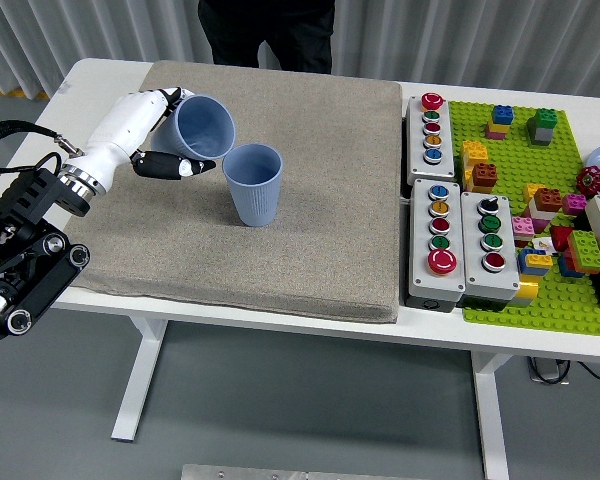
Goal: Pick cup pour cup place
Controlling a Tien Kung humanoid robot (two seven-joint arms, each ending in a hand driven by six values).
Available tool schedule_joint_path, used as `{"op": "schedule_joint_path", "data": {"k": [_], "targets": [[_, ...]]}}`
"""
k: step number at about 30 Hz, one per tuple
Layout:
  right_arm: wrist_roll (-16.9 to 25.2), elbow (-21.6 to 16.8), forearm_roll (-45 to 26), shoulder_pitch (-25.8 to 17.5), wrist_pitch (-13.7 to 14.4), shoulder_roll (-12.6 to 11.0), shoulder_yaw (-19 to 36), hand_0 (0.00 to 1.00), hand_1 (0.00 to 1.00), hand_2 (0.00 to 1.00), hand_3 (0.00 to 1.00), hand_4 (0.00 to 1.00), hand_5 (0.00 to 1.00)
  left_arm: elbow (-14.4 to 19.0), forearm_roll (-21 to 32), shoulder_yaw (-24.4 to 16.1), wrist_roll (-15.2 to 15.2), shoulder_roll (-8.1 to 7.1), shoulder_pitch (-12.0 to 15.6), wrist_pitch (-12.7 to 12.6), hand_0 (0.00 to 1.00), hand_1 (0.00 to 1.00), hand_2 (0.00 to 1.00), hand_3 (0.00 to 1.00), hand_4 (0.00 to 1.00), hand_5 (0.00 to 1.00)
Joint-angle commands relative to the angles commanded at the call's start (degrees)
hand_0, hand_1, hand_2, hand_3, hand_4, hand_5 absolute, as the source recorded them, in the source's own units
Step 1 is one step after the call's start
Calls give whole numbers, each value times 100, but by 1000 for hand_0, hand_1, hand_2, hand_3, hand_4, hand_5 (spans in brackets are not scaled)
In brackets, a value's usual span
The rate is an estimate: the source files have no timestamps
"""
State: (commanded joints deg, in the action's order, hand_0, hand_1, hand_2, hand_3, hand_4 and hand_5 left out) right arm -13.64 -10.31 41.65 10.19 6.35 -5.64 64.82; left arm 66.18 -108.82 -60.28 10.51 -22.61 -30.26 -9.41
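Two blue cups are over the grey mat. My left hand is shut on one blue cup and holds it lifted and tilted to the right, its mouth turned toward the second cup. The second blue cup stands upright on the mat just right of and below the held one. I cannot see what is inside either cup. My right hand is out of view.
Three grey button boxes lie right of the mat. A green baseplate with several toy bricks is at the far right. A person in dark clothes stands at the table's far side.
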Motion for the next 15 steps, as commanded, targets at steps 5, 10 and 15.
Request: {"op": "schedule_joint_path", "data": {"k": [5, 10, 15], "targets": [[1, 0, -6, -1, 1, 1, -1, 723, 700, 746, 708, 331, 285, 28, -259, 115, -39, -29, -76, -35, 546, 504, 526, 531, 790, 32], [3, 0, -16, 7, 1, -2, -5, 723, 700, 746, 708, 331, 285, 92, -579, 187, -66, -75, -142, -63, 546, 504, 526, 531, 790, 32], [7, 0, -43, 17, 4, -4, -18, 723, 700, 747, 708, 331, 286, 127, -671, 245, -83, -109, -203, -92, 546, 504, 526, 532, 790, 31]]}}
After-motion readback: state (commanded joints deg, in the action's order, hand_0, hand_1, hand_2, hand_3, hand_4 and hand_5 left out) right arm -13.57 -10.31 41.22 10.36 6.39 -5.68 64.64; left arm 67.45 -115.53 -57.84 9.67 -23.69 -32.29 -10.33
